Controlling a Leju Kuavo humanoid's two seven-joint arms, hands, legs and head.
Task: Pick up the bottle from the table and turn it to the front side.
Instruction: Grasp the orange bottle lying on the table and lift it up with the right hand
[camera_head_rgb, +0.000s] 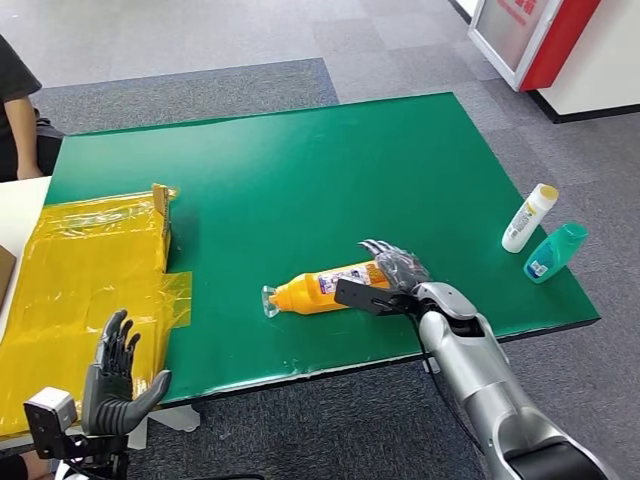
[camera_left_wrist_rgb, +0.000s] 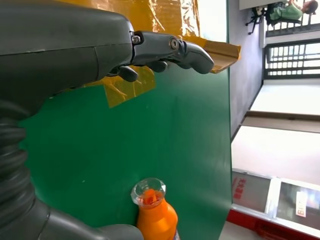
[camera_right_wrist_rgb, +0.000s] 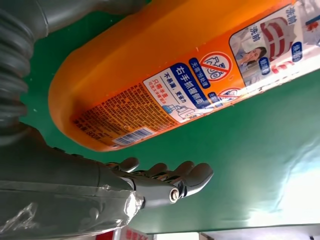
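An orange bottle (camera_head_rgb: 321, 289) with a clear cap lies on its side on the green table (camera_head_rgb: 302, 170), cap pointing left. Its back label with small print and a barcode faces the right wrist camera (camera_right_wrist_rgb: 158, 65). My right hand (camera_head_rgb: 391, 273) is at the bottle's base end, with the thumb along the near side and the fingers (camera_right_wrist_rgb: 170, 177) spread on the far side. A gap shows between them and the bottle. My left hand (camera_head_rgb: 117, 375) hovers open at the table's front left corner. The left wrist view shows its fingers (camera_left_wrist_rgb: 170, 50) extended and the bottle's cap end (camera_left_wrist_rgb: 153, 210).
A box wrapped in yellow plastic (camera_head_rgb: 83, 280) covers the table's left end. A white bottle (camera_head_rgb: 530, 217) and a teal bottle (camera_head_rgb: 555, 251) stand near the right edge. A person (camera_head_rgb: 15, 110) sits at the far left. A red and white cabinet (camera_head_rgb: 528, 35) stands beyond the table.
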